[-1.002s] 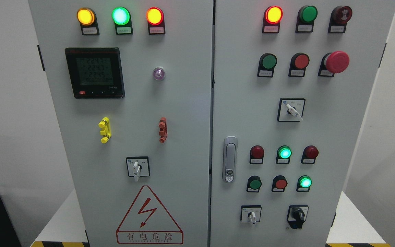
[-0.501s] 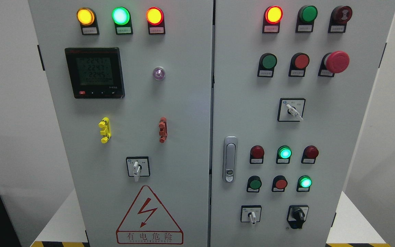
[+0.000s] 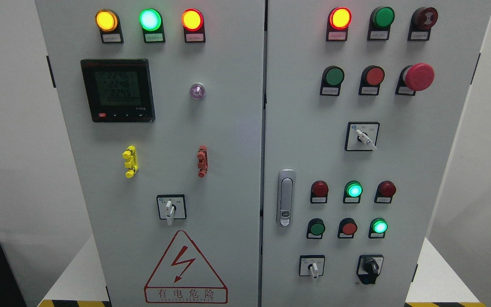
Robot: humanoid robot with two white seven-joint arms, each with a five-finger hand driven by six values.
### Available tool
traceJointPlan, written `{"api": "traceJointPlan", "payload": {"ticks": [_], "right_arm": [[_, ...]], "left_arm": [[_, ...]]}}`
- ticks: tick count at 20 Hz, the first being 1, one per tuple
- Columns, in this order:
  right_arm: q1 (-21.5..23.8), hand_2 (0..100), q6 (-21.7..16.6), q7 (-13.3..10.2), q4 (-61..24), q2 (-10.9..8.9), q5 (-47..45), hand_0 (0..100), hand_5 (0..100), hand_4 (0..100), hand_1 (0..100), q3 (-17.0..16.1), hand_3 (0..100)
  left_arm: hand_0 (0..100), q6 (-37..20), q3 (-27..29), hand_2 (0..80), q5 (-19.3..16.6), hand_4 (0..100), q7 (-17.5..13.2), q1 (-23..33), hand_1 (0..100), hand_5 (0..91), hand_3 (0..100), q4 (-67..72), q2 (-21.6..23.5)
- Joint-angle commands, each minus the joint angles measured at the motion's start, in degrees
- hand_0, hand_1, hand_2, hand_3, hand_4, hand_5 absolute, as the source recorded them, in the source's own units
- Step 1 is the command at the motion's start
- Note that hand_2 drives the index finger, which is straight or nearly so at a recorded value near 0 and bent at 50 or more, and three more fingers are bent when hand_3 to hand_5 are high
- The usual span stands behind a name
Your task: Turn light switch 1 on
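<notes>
**Nothing has moved at the control cabinet; no robot hand in view**

Only the digits on the black square digital meter have changed since the earlier frames; all else stands as before. A tall grey metal cabinet fills the view, both doors closed, so its contents are hidden. A silver latch handle sits on the right door's left edge.

Neither robot hand appears, so I cannot tell how the fingers are held.

Four rotary switches show:
- a white-handled switch low on the left door, above a red lightning warning triangle
- a white-handled upper switch midway up the right door
- a small white-handled switch at the right door's bottom
- a black knob switch near it, to its right

Their labels are too small to read, so I cannot tell which is light switch 1.
</notes>
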Motion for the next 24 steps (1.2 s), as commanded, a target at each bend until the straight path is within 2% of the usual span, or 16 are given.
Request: {"api": "traceJointPlan", "payload": {"ticks": [1,5,9,11,13,16,17,24], "right_arm": [[0.00,0,0.08,-0.07,0.00,0.03,0.00,0,0,0,0,0.03,0],[0.00,0,0.00,0.02,0.00,-0.06,0.00,0,0,0,0,-0.05,0],[0.00,0,0.00,0.02,0.00,0.03,0.00,0,0,0,0,-0.05,0],[0.00,0,0.00,0.02,0.00,0.03,0.00,0,0,0,0,0.03,0],[0.00,0,0.00,0.02,0.00,0.03,0.00,0,0,0,0,0.03,0],[0.00,0,0.00,0.02,0.00,0.03,0.00,0,0,0,0,-0.05,0],[0.00,0,0.00,0.02,0.00,-0.06,0.00,0,0,0,0,0.03,0],[0.00,0,0.00,0.02,0.00,0.03,0.00,0,0,0,0,-0.05,0]], "left_arm": [[29,0.03,-0.18,36.3,-0.53,74,-0.26,-0.51,22,59.1,64,-20.46,0.27],[28,0.12,-0.62,39.8,-1.84,76,0.52,-2.61,22,60.0,66,-24.43,0.18],[26,0.90,-3.78,41.1,-3.08,78,3.95,-4.11,24,62.9,67,-26.98,0.97],[26,2.22,-5.63,41.9,-3.26,79,4.13,-4.99,25,63.9,68,-27.60,0.79],[25,3.98,-6.94,42.5,-5.79,80,4.48,-7.18,25,64.5,68,-27.95,-0.60],[24,5.47,-8.35,43.2,-12.64,80,7.64,-10.09,26,65.1,69,-28.48,-3.24],[24,5.91,-9.14,43.8,-13.79,81,8.08,-10.26,25,65.6,70,-28.83,-3.60],[20,11.89,-14.24,46.2,-14.68,83,12.82,-13.34,26,68.9,73,-30.33,-4.57]]}}
